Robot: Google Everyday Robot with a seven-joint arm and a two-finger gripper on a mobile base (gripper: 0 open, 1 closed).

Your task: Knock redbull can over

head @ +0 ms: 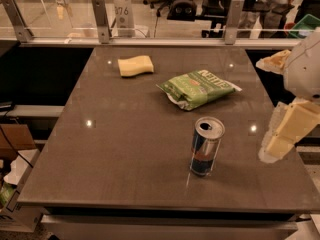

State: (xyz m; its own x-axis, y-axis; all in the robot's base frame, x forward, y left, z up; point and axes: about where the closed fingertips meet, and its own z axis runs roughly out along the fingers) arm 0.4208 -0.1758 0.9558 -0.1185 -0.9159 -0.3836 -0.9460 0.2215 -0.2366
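The redbull can [205, 145] stands upright on the dark table [125, 149], right of centre and toward the front edge. It is blue and silver, and its open silver top shows. My gripper [286, 132] shows as cream-coloured parts at the right edge of the view. It hangs over the table's right side, at about the can's height and well apart from the can on its right. Nothing is in it.
A green chip bag [198, 88] lies behind the can. A yellow sponge [135, 65] lies at the back left. A glass barrier with metal posts [101, 20] runs along the far edge. Boxes and cables [12, 179] sit on the floor at left.
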